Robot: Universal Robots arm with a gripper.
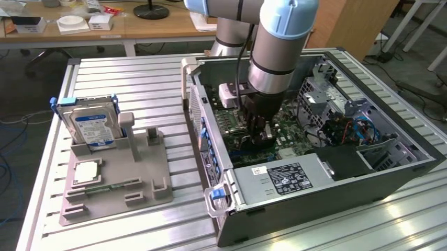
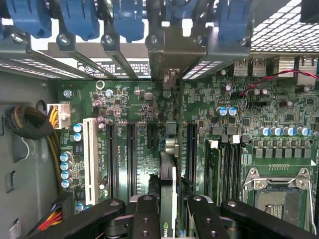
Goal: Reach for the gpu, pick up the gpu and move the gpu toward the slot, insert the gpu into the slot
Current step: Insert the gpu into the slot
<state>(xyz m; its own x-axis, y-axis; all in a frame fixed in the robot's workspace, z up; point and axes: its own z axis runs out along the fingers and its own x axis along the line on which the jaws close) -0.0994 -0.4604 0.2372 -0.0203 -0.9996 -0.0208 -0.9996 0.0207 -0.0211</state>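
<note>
My gripper (image 1: 260, 135) reaches down inside the open computer case (image 1: 209, 130), just over the green motherboard (image 1: 297, 141). In the wrist view the gripper (image 2: 168, 206) is shut on the gpu (image 2: 168, 169), a thin dark card seen edge-on between the two black fingers (image 2: 147, 211). The card stands upright against the motherboard (image 2: 134, 99), between two long black slots (image 2: 130, 154). Its pale metal bracket (image 2: 175, 47) sits in line with the case's rear openings. The slot under the card is hidden by the card itself.
Blue bracket clips (image 2: 79, 20) line the case's rear wall. A white slot (image 2: 90, 159), a processor socket (image 2: 276, 194) and yellow cables (image 2: 52, 117) flank the card. Outside the case, a grey fixture (image 1: 133, 193) holds a hard drive (image 1: 92, 125). A power supply (image 1: 293, 178) fills the case's near end.
</note>
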